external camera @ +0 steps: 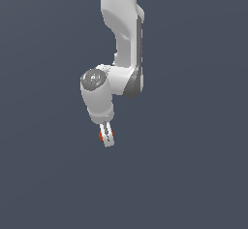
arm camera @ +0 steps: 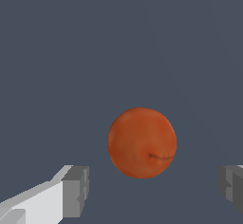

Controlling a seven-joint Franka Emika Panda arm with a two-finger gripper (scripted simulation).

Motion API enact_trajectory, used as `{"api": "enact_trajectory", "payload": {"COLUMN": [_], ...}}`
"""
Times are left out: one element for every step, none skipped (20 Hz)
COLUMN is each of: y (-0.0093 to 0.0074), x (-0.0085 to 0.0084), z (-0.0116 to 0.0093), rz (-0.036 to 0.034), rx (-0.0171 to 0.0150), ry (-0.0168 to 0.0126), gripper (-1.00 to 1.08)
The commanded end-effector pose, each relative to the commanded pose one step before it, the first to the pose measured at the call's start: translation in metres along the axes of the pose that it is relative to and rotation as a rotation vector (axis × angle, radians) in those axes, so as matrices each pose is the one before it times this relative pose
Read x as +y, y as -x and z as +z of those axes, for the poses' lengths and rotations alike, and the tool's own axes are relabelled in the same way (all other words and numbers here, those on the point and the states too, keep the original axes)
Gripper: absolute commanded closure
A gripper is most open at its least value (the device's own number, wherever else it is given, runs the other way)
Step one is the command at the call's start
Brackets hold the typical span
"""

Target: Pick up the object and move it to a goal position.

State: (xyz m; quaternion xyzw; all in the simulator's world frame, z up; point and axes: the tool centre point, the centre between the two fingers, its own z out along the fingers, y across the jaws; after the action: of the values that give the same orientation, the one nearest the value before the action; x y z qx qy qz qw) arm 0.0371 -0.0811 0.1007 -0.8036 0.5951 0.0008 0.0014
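The object is a small orange-red ball [arm camera: 142, 142], slightly mottled, lying on the dark grey surface. In the wrist view it sits between my gripper's [arm camera: 153, 188] two fingers, with a visible gap to the finger on either side. One grey fingertip [arm camera: 76, 192] and the other [arm camera: 231, 186] both stand apart from the ball, so the gripper is open around it. In the exterior view the white arm reaches down, and the gripper [external camera: 107, 139] straddles the ball [external camera: 100, 136], which shows only as orange slivers beside the fingers.
A plain dark grey surface [external camera: 193, 174] fills both views. No other objects, edges or goal marker show.
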Motion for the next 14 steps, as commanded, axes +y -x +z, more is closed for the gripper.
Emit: {"api": "enact_trajectory", "payload": {"y": [-0.00242, -0.00067, -0.00055, -0.00042, -0.0003, -0.00019, 0.0, 0.00023, 0.00003, 0.00008, 0.00014, -0.00023, 0.00025, -0.00028], "x": [0.00008, 0.00004, 0.00003, 0.00002, 0.00001, 0.00001, -0.00002, 0.00013, 0.0, -0.00001, -0.00001, 0.00016, 0.0, 0.00025], "z": [0.00189, 0.00055, 0.00045, 0.00035, 0.00025, 0.00015, 0.00005, -0.00018, 0.00041, 0.00122, 0.00203, 0.00282, 0.00362, 0.0044], "rz": [0.03273, 0.00875, 0.00717, 0.00556, 0.00396, 0.00239, 0.00069, -0.00482, 0.0, 0.0, 0.0, 0.00069, 0.0, 0.00098], "rx": [0.00156, 0.00043, 0.00035, 0.00028, 0.0002, 0.00012, 0.00003, -0.00026, 0.0, 0.0, 0.0, 0.00001, 0.0, 0.00002], "ry": [0.00054, 0.00021, 0.00017, 0.00013, 0.00009, 0.00006, 0.00002, 0.00014, 0.0, 0.0, 0.0, -0.00001, 0.0, 0.0], "gripper": [-0.92, -0.92, -0.92, -0.92, -0.92, -0.92, -0.92, -0.92, -0.92, -0.92, -0.92, -0.92, -0.92, -0.92]}}
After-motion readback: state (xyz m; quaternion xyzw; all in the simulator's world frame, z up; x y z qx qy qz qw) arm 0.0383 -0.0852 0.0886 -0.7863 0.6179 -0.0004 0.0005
